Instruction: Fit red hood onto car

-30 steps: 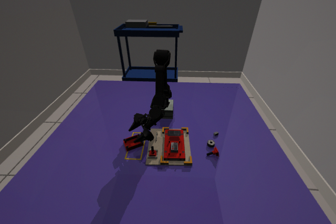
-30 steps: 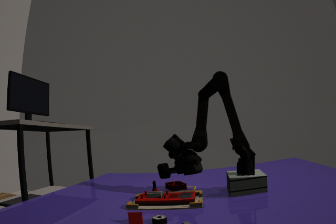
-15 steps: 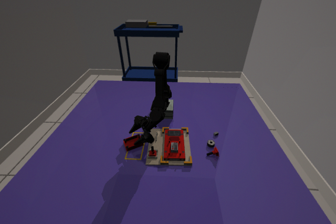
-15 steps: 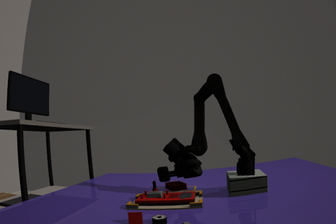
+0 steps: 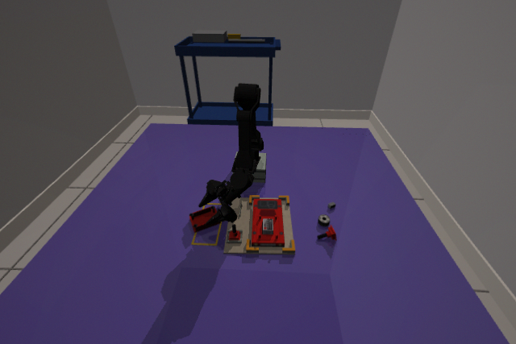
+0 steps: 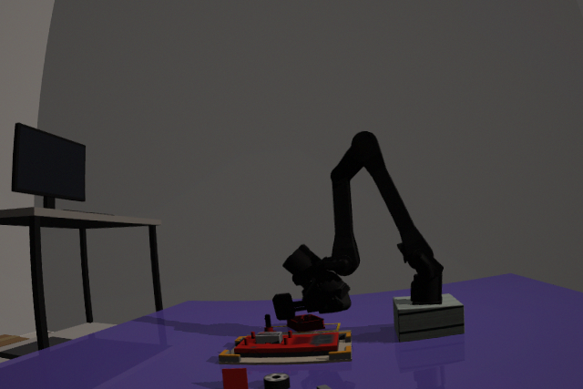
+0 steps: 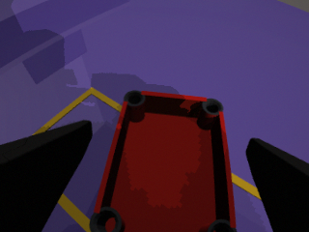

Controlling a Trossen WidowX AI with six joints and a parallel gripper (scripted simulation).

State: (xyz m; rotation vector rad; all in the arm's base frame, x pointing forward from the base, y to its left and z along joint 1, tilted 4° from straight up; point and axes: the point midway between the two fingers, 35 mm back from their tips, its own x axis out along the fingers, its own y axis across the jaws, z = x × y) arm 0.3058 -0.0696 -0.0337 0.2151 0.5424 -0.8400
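Observation:
The red hood [image 5: 200,219] [image 6: 306,322] [image 7: 168,174] lies on the purple table across the edge of a yellow outlined rectangle [image 5: 204,243] [image 7: 71,108], left of the jig. Its raised rim and the dark holes in its corner bosses face the wrist camera. My gripper [image 5: 213,210] [image 6: 301,310] [image 7: 170,137] is open and empty. It hangs just above the hood, with one finger on each long side. The red chassis [image 5: 267,217] [image 6: 311,341] sits in the jig [image 5: 231,247] [image 6: 282,358] with its grey engine block [image 5: 267,227] [image 6: 269,337] in place.
A small red stand with a black lever [image 5: 235,234] [image 6: 268,322] sits on the jig board between hood and chassis. A dark wheel [image 5: 323,219] [image 6: 276,379], a red part [image 5: 330,233] [image 6: 234,377] and a grey block [image 5: 330,205] lie right of the jig. The arm's base [image 6: 427,316] stands behind.

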